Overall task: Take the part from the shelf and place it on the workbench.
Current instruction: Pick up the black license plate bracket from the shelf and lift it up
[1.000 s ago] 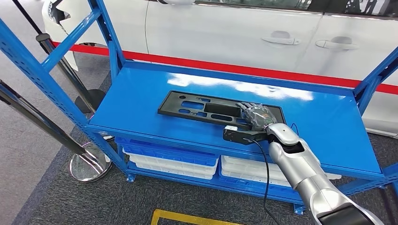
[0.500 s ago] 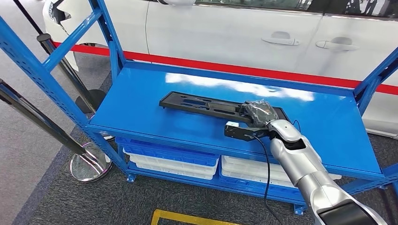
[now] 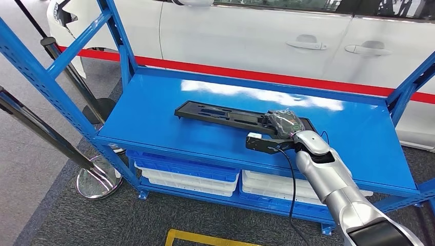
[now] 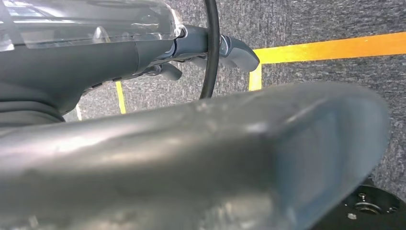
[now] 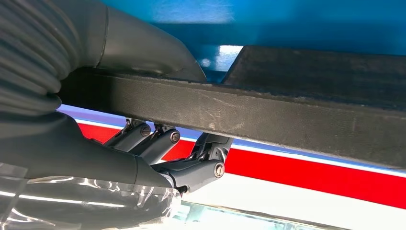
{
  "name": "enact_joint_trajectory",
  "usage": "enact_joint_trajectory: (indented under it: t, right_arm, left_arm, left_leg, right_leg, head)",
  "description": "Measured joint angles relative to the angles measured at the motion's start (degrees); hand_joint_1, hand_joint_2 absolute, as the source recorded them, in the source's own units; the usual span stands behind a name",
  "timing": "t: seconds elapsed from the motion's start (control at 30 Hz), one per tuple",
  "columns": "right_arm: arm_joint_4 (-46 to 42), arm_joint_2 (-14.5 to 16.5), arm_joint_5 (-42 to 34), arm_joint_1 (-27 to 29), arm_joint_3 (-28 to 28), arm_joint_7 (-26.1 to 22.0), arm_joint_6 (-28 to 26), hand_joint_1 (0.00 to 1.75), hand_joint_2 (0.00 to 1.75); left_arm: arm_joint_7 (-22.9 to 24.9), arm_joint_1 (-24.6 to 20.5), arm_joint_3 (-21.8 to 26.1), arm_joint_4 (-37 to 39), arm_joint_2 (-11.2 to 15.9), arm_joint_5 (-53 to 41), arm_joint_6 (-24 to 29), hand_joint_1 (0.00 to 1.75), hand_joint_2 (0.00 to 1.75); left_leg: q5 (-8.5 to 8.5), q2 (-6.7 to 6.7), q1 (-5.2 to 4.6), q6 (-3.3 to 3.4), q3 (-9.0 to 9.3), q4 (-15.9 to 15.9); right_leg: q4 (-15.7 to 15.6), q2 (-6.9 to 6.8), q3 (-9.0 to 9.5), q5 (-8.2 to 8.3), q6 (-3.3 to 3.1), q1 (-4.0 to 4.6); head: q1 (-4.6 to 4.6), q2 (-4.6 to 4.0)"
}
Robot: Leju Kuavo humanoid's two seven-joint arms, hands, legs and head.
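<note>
Right hand (image 3: 283, 124) grips the black part (image 3: 225, 116) above the blue shelf (image 3: 154, 110); left hand's (image 4: 210, 48) state unclear.

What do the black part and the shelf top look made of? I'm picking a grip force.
The black part looks like moulded plastic, matte: thin, with cut-out slots and a grainy edge in the right wrist view. The shelf top looks like painted sheet metal, glossy blue with bright reflections. The right hand grips the part's long side.

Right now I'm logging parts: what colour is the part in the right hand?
Black; the part shows best in the head view.
</note>
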Motion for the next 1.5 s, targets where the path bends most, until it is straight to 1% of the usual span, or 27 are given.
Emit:
enact_joint_trajectory:
  t: [0.03, 0.3, 0.47, 0.67, 0.77, 1.2, 1.27, 1.4, 1.5]
  right_arm:
    - [0.0, 0.0, 0.0, 0.0, -0.04, -0.03, 0.02, 1.75, 1.75]
    - [0.0, 0.04, 0.0, 0.01, -0.41, -0.18, 0.16, 1.75, 1.75]
    - [0.09, 0.04, -0.14, 0.01, -0.49, -0.23, 0.14, 1.75, 1.75]
    - [0.24, 0.08, -0.46, 0.0, -0.7, -0.46, 0.08, 1.75, 1.75]
    - [-0.17, 0.2, -0.67, 0.2, -1.09, -0.38, -0.82, 1.75, 1.75]
    - [-2.68, 0.45, -1.15, 1.55, -2.5, -0.07, -1.65, 1.75, 1.75]
    - [-4.36, 0.71, -1.03, 2.18, -3.07, 0.55, -1.85, 1.75, 1.75]
    - [-10.8, 1.47, -0.25, 3.65, -4.57, 2.11, -1.78, 1.75, 1.75]
    - [-15.97, 1.98, 0.06, 4.01, -5.33, 3.13, -0.46, 1.75, 1.75]
  left_arm:
    - [0.1, 0.0, 0.02, 0.0, 0.0, 0.08, 0.13, 0.0, 1.75]
    - [0.46, 0.0, 0.31, 0.0, 0.0, 0.28, -0.48, 0.0, 1.75]
    - [-0.87, 0.01, 0.55, 0.0, 0.0, 0.53, -1.46, 0.0, 1.75]
    - [0.03, -0.01, 0.9, 0.0, 0.0, 0.44, -0.71, 0.0, 1.75]
    - [0.08, 0.0, 1.31, 0.0, 0.0, 0.95, -0.36, 0.0, 1.75]
    - [0.25, 0.0, 1.51, 0.0, 0.0, 1.08, -0.51, 0.0, 1.75]
    - [0.26, 0.01, 1.54, 0.0, 0.0, 1.04, -0.42, 0.0, 1.75]
    - [0.21, 0.02, 1.54, 0.0, -0.02, 0.67, -0.25, 0.0, 1.75]
    - [0.21, 0.01, 1.54, 0.0, -0.02, 0.44, -0.23, 0.0, 1.75]
  left_leg:
    - [0.0, 0.0, 0.0, 0.0, 0.0, 0.0]
    - [0.0, 0.0, 0.0, 0.0, 0.02, 0.0]
    - [0.0, 0.0, 0.0, 0.0, 0.02, 0.0]
    - [0.0, 0.0, 0.0, 0.0, 0.04, 0.0]
    - [0.0, 0.0, 0.0, 0.0, 0.04, 0.0]
    - [0.0, 0.0, 0.0, 0.0, 0.01, 0.0]
    - [0.0, -0.01, 0.0, 0.0, -0.01, 0.0]
    - [0.0, 0.0, 0.0, 0.0, -0.07, 0.0]
    - [0.0, 0.0, 0.0, 0.0, -0.1, 0.0]
  right_leg:
    - [0.0, 0.0, 0.0, 0.0, 0.0, 0.0]
    - [0.0, 0.0, 0.03, 0.0, 0.0, 0.0]
    - [0.0, 0.0, 0.03, 0.0, 0.0, 0.0]
    - [0.0, 0.0, 0.05, 0.0, 0.0, 0.0]
    - [0.0, -0.01, 0.06, 0.0, 0.0, 0.0]
    - [0.0, -0.01, 0.02, 0.0, 0.0, 0.01]
    - [0.0, -0.01, 0.01, 0.0, 0.0, 0.0]
    - [0.01, 0.02, -0.08, 0.0, 0.0, 0.0]
    - [0.01, 0.02, -0.13, 0.0, 0.0, 0.0]
  head:
    - [0.0, 0.0]
    - [0.0, 0.0]
    - [0.0, 0.0]
    - [0.0, 0.0]
    - [0.0, 0.0]
    - [0.0, 0.0]
    - [0.0, 0.0]
    - [0.0, 0.0]
    - [0.0, 0.0]
